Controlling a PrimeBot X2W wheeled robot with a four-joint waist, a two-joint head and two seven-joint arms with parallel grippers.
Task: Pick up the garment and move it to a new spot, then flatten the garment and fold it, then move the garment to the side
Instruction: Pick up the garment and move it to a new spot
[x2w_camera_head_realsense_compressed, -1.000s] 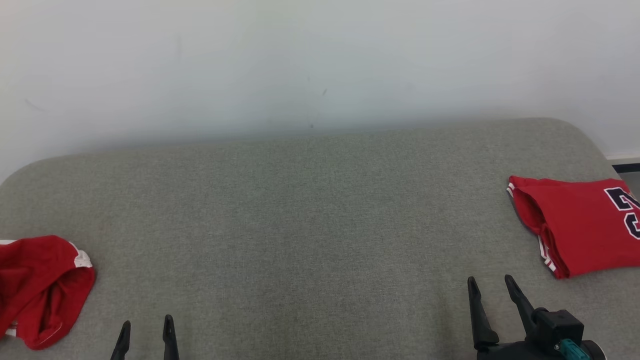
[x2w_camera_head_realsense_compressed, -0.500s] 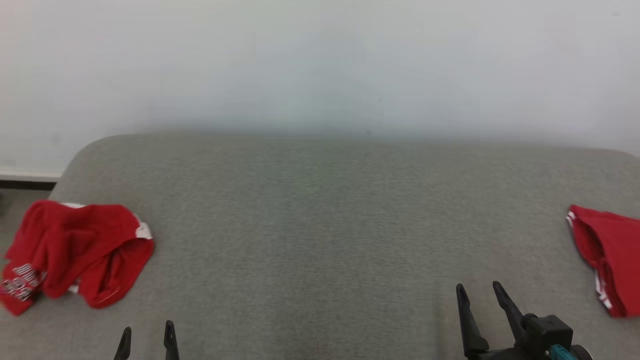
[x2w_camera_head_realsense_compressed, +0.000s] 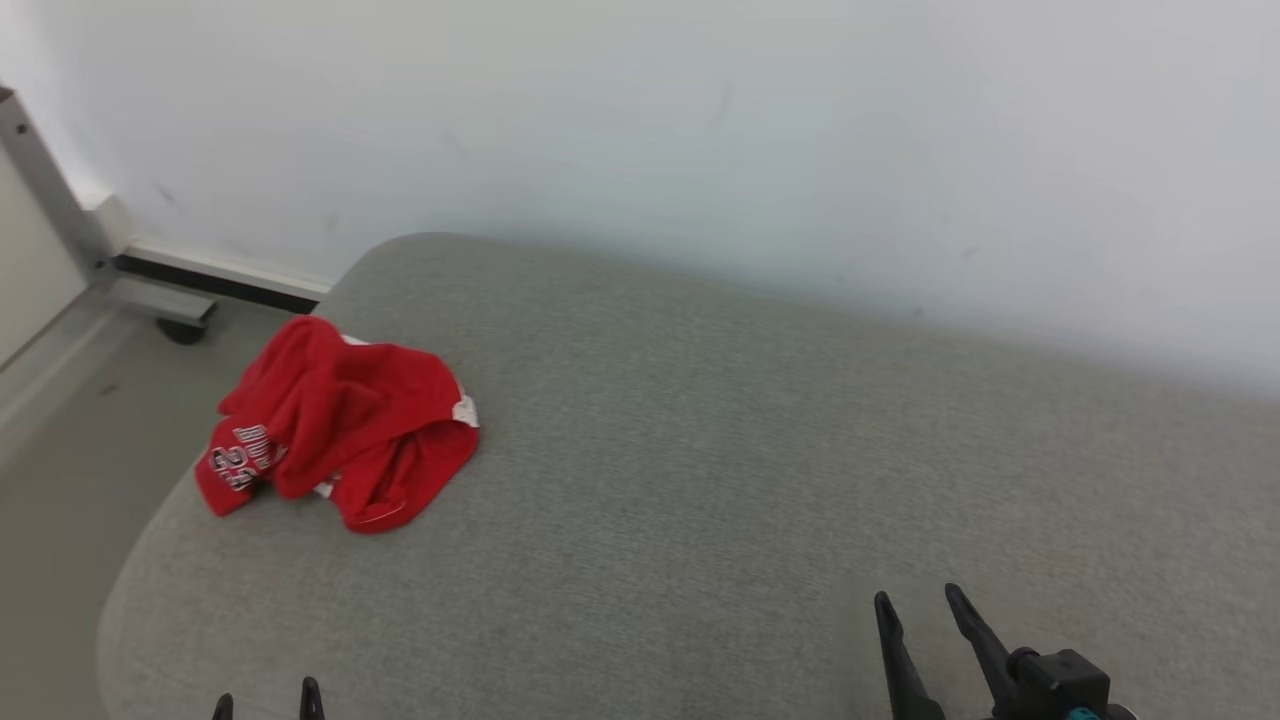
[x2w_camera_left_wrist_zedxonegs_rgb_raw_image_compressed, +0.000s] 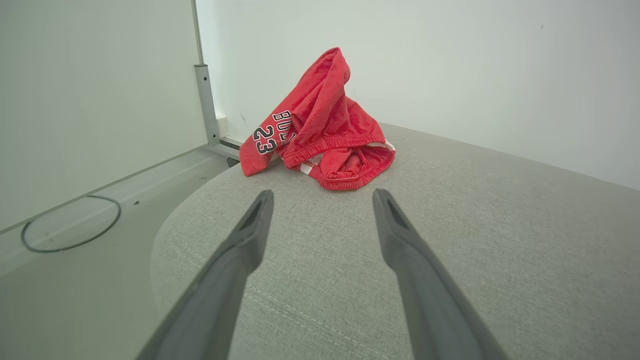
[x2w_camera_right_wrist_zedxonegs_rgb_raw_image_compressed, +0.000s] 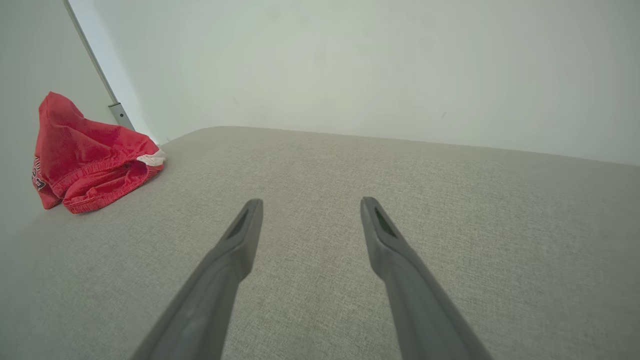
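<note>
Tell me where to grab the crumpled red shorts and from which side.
Probably the raised fold at the top of the red shorts: it stands clear of the grey cushion. Come from the near side with the open left gripper, which faces the heap.

Crumpled red garment (x2w_camera_left_wrist_zedxonegs_rgb_raw_image_compressed: 320, 130) beyond spread left hand (x2w_camera_left_wrist_zedxonegs_rgb_raw_image_compressed: 320, 197)

Head cam swung left, whole frame shifted: crumpled red garment (x2w_camera_head_realsense_compressed: 340, 425) went from far-left edge to left of centre, "23" print now showing. Floor (x2w_camera_head_realsense_compressed: 70, 450) + metal post (x2w_camera_head_realsense_compressed: 40, 180) came in upper left. Left fingers (x2w_camera_head_realsense_compressed: 311, 698) & right fingers (x2w_camera_head_realsense_compressed: 897, 650) show lower in frame.
</note>
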